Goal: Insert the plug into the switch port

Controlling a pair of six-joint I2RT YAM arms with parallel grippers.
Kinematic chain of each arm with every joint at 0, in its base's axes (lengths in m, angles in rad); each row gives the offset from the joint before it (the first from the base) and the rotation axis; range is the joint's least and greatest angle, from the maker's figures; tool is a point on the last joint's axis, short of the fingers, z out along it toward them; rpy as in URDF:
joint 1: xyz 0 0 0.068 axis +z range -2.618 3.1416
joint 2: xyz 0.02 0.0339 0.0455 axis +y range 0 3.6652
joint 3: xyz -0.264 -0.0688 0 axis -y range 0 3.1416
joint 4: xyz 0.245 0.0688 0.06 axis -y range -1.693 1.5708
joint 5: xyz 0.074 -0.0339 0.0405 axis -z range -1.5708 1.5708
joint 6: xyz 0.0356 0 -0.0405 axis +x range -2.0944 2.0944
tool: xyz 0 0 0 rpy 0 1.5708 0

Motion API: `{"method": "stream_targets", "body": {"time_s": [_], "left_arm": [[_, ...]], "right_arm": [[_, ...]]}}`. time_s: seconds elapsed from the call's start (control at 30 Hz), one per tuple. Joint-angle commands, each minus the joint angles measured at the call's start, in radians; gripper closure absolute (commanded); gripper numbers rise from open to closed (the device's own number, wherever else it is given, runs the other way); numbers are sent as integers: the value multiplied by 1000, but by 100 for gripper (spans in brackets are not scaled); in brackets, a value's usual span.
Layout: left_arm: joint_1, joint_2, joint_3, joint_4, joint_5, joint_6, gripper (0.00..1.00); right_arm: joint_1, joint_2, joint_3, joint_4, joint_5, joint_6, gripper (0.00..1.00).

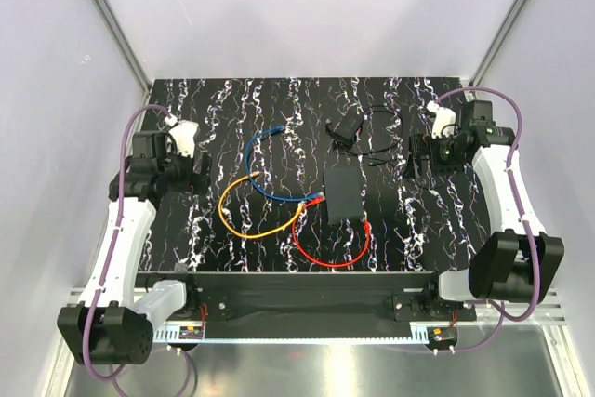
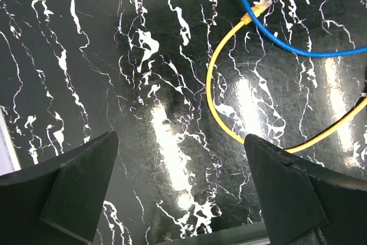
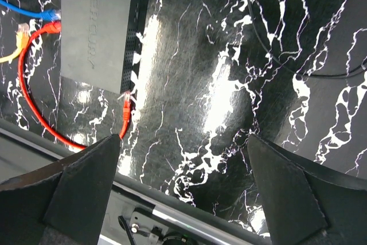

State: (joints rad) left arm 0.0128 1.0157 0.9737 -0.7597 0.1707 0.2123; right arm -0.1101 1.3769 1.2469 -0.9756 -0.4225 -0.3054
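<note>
The left arm reaches forward along the left side of the black marbled surface (image 1: 242, 109), its wrist turned inward toward the middle. The left pincer (image 1: 197, 171) hangs over bare marble with its fingers spread wide and nothing between them. In its wrist view the gap (image 2: 179, 142) frames only the surface, with a loop of the yellow cable (image 2: 213, 93) beyond it. That cable's loose yellow plug (image 2: 261, 8) lies beside the blue cable (image 2: 298, 47). The right arm mirrors this pose along the right side, wrist bent inward. The right pincer (image 1: 416, 153) is likewise spread apart and empty, apart from every cable. The switch (image 1: 342, 194), a flat matte black box, lies flat near the middle of the surface, closer to the right pincer than to the left. In the right wrist view it sits at the upper left (image 3: 94, 27), well beyond the open fingers (image 3: 86, 176). The blue, yellow and red cables come together at the box's left edge (image 1: 316, 200). From there the red cable (image 1: 321, 258) loops along the near side. Its free red plug (image 3: 127, 109) lies on the surface just beside the box's near right corner, not in any socket. The switch port itself is too small to make out on the box's edge. A smaller black lump (image 1: 346, 129) with a thin cord lies farther back.
</note>
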Motion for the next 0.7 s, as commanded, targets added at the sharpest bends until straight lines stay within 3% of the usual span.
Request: {"method": "stream_targets", "body": {"time_s": [0.0,0.13,0.17,0.47,0.67], "left_arm": [[-8,6,26,42,-17,48,1],[-66,32,57,31,133,119,1],[-127,44,66,27,150,151,1],[-519,331,137,124,-51,136,1],[-622,602,301,143,-68,134,1]], "right_arm": [[0,19,11,-41,7,-31,0],[1,48,13,-63,19,-34,0],[1,60,14,-67,13,-34,0],[3,154,36,-130,-77,-5,0],[13,240,48,-127,-107,29,0]]}}
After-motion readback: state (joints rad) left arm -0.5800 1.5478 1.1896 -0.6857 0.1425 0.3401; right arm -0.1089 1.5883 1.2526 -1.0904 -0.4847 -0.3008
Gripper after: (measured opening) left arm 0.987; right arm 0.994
